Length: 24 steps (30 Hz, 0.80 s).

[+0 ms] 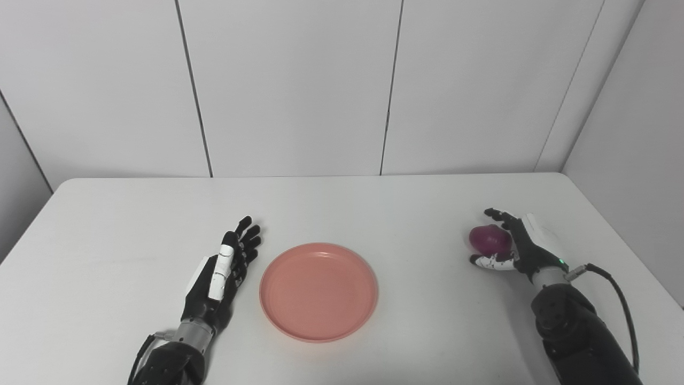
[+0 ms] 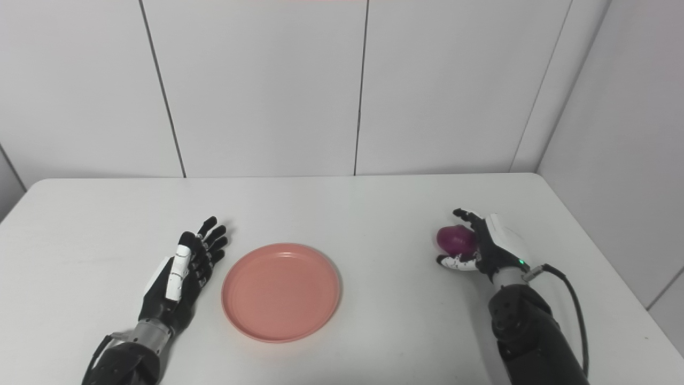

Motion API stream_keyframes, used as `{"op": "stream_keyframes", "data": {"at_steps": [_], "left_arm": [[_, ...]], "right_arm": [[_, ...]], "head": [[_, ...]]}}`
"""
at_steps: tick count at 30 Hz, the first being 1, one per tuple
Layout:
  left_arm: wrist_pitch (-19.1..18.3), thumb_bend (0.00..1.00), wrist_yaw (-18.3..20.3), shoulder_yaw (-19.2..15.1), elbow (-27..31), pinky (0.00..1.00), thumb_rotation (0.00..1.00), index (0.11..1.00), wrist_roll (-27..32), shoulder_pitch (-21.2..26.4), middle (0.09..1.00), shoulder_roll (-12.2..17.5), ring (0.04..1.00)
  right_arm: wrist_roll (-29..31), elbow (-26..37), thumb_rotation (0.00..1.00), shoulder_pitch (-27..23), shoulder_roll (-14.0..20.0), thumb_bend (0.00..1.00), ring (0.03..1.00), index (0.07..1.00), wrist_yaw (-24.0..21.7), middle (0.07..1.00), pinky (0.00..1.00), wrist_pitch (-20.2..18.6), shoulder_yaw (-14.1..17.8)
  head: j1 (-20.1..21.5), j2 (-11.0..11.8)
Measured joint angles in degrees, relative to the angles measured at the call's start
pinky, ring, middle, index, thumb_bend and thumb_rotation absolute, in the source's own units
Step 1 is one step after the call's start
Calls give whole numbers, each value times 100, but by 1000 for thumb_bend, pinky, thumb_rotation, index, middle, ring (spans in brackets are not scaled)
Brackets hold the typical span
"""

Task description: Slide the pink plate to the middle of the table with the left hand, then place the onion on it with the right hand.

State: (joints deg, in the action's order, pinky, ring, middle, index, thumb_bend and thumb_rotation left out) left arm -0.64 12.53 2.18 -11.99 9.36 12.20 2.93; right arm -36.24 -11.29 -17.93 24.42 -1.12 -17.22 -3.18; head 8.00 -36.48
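Pink plate point(image 1: 319, 291) sits empty near the middle of the white table point(image 1: 374, 208), toward the front edge, apparently already in position to receive the vegetable. Just to its left, close beside the rim but not touching it, the robot's left hand point(image 1: 222, 275) rests with fingers stretched flat and apart, gripping nothing, as though its share of the job is finished. Well off to the right, the onion point(image 1: 489, 238), a dark purple one, is cupped in the right hand point(image 1: 513, 246), whose fingers arch over the top while the thumb tucks in below. Whether that grasp is firm or only closing cannot be told from here, and the onion looks low, at or near the tabletop. By the look of things, the sliding step is done and the lift and carry across to the plate is what remains.
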Motion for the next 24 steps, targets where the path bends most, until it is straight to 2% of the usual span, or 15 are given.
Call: {"op": "stream_keyframes", "data": {"at_steps": [4, 6, 7, 8, 9, 11, 14, 23, 24], "left_arm": [[0, 740, -4, -3, 0, 983, 1000, 965, 0, 1, 960, -3, 968], [1, 739, -4, -2, -2, 987, 1000, 966, 0, 1, 960, -3, 970], [1, 741, -4, -1, -2, 987, 1000, 966, 0, 1, 961, -3, 970], [1, 741, -4, 0, -1, 987, 1000, 966, 0, 1, 961, -3, 970], [1, 742, -4, 1, -1, 988, 1000, 966, 0, 1, 961, -3, 970], [1, 743, -4, 0, 3, 988, 1000, 966, 0, 1, 963, -3, 971], [0, 745, -4, 0, 2, 992, 1000, 971, 3, 1, 969, -2, 975], [0, 744, -5, 0, 3, 984, 1000, 969, 2, 1, 968, -4, 971], [0, 743, -5, 0, 4, 984, 1000, 969, 2, 1, 968, -4, 971]], "right_arm": [[-5, -66, 1, -33, -10, 757, 660, 762, 149, 759, 545, 2, -58], [2, -84, 0, -32, -27, 696, 542, 722, 225, 682, 419, 2, -60], [11, -94, 0, -31, -40, 611, 507, 693, 262, 569, 403, 3, -56], [17, -113, 0, -31, -55, 582, 496, 683, 321, 531, 397, 4, -53], [28, -133, 0, -32, -67, 537, 462, 587, 387, 469, 370, 6, -45], [128, -178, 0, -31, -85, 523, 423, 553, 489, 438, 336, 64, -12], [234, -237, 0, -1, -115, 517, 356, 531, 696, 412, 267, 214, 11], [374, -232, 0, 7, -132, 518, 331, 524, 971, 405, 241, 338, 18], [383, -230, 0, 7, -133, 524, 318, 502, 994, 447, 227, 338, 18]], "head": [[0, 0], [0, 0], [0, 0], [9, -9], [9, -17], [9, -17], [0, 0], [-17, 18], [-35, 52]]}}
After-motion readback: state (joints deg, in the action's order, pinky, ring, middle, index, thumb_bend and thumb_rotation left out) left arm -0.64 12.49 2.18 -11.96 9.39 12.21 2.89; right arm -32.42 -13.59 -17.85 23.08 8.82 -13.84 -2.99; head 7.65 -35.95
